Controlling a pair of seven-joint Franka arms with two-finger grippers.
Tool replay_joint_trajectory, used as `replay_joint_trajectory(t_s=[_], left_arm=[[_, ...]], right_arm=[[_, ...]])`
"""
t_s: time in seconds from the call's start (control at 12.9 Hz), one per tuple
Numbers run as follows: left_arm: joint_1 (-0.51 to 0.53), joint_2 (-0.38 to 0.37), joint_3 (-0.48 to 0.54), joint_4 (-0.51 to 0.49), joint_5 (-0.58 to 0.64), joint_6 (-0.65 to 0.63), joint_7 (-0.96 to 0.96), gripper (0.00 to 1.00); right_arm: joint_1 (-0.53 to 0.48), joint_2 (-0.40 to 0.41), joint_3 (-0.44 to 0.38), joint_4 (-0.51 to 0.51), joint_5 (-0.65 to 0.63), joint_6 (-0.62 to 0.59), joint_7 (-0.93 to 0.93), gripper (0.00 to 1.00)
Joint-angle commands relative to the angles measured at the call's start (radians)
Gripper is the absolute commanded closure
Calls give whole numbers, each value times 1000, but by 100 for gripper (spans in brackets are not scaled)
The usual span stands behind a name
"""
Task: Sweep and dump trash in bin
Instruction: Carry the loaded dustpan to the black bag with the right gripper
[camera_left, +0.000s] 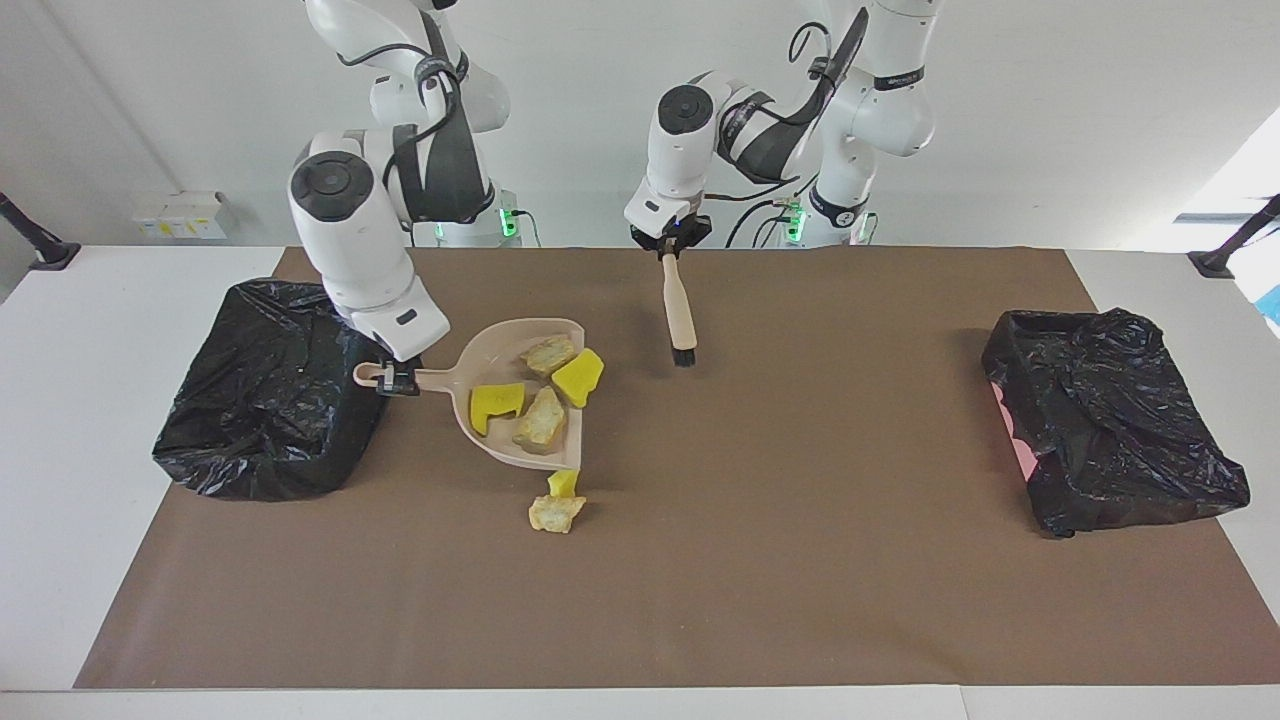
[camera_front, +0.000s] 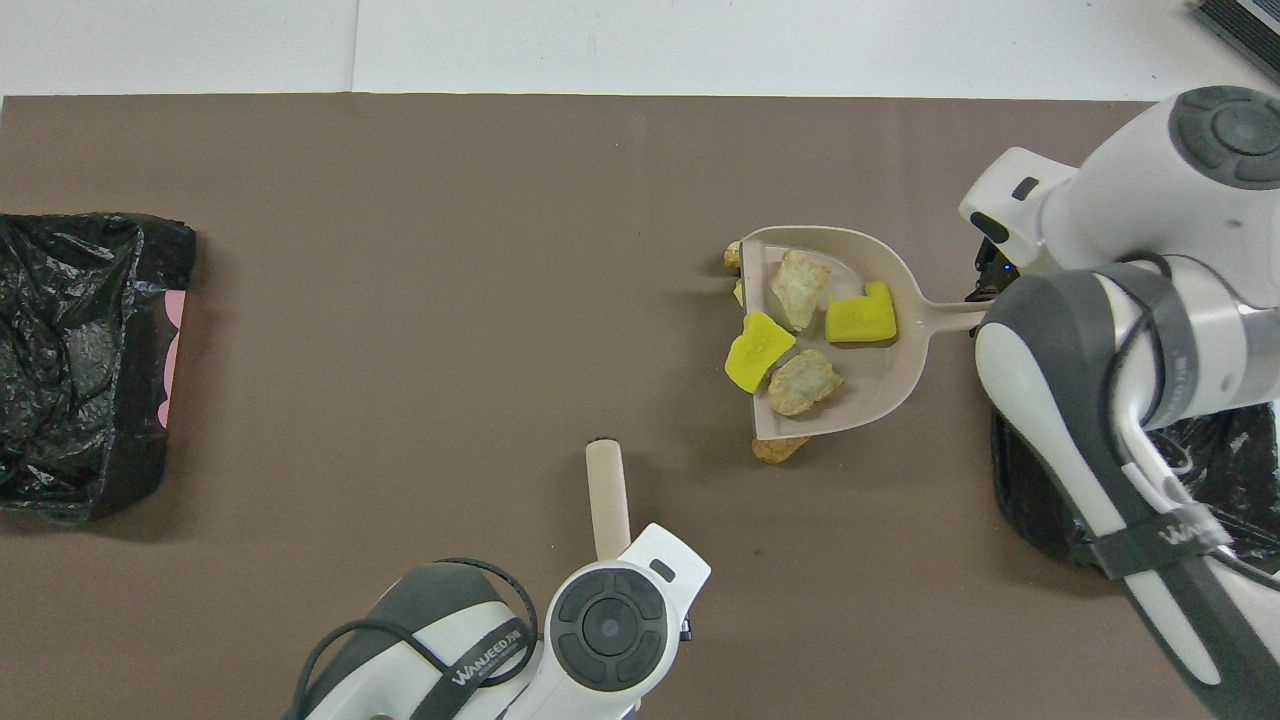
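White walls back a table covered by a brown mat (camera_left: 800, 560). From the facing camera, the right gripper (camera_left: 397, 380) is clamped on the handle of the dustpan (camera_left: 520, 345), raised beside the black-bagged bin (camera_left: 270, 390) at the right arm's end. Four scraps of trash (camera_left: 540, 418) ride in the pan; three more (camera_left: 556, 512) lie on the mat under its lip. The left gripper (camera_left: 668, 250) grips a brush (camera_left: 680, 315), bristles down, over the mat's robot-side edge. A second bin (camera_left: 1110, 420) sits at the left arm's end.

From overhead, the dustpan (camera_front: 890, 395) hides part of a tan scrap (camera_front: 778, 452) beneath it; the right arm covers its bin (camera_front: 1040, 500).
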Motion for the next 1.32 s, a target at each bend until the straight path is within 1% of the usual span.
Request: replay_joint_trajectory(t_s=[0.0,0.08,0.23,0.39,0.62,0.7,0.78,0.93,1.09,1.16,1.24], left_arm=[[-1,-36,18,-70,9,29,91,100],[0,-45,18,-88,9,40,90,100],[2,-34,18,-91,6,56,87,100],[2,-33,18,-120,-3,118,99,100],[9,-36,18,-134,-4,130,102,100],[17,-36,18,-134,-4,129,104,97],[28,-33,18,-136,-4,130,107,92],[36,-33,18,-137,-4,130,109,88],[36,-24,18,-142,-4,139,112,88],[37,-19,18,-142,-4,138,130,84],[39,-19,18,-142,-4,138,144,65]], right_arm=[[-103,-26,12,-1,39,-27,-161,100],[-144,-32,12,-1,39,-35,-212,100],[-235,-34,11,0,37,-38,-326,100],[-319,-31,6,26,17,-26,-454,100],[-465,-31,1,40,-18,-17,-601,100],[-503,-34,1,40,-62,-11,-623,100],[-539,-36,1,38,-122,14,-631,100],[-556,-45,1,26,-226,55,-635,100],[-529,-49,3,0,-355,78,-617,100],[-506,-60,3,-21,-398,89,-579,100],[-478,-74,3,-53,-455,95,-513,100]])
